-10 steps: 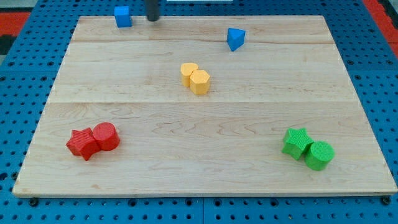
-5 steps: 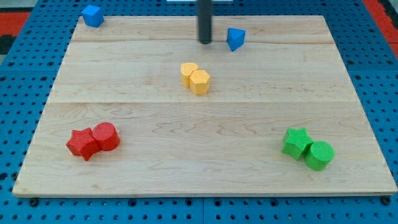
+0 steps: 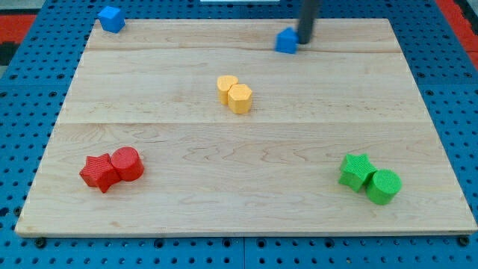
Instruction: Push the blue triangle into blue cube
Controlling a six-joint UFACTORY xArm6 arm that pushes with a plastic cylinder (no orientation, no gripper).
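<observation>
Camera view showed our tip (image 3: 305, 41) touching the blue triangle (image 3: 286, 41) on its right, near the surface (image 3: 224, 142) top edge; no hand fitted. Blue cube (image 3: 111, 18) sat well apart at top-left; push barely begun.

You can see just one part of the robot: a straight, dark rod. It looks dark grey, almost black, and it is smooth and round like a thick stick. It is the same width all the way down. The top of it is cut off by the view's top edge. My tip (image 3: 305, 42) is the plain, blunt bottom end. You can't make out any marks, screws or cables on it.
</observation>
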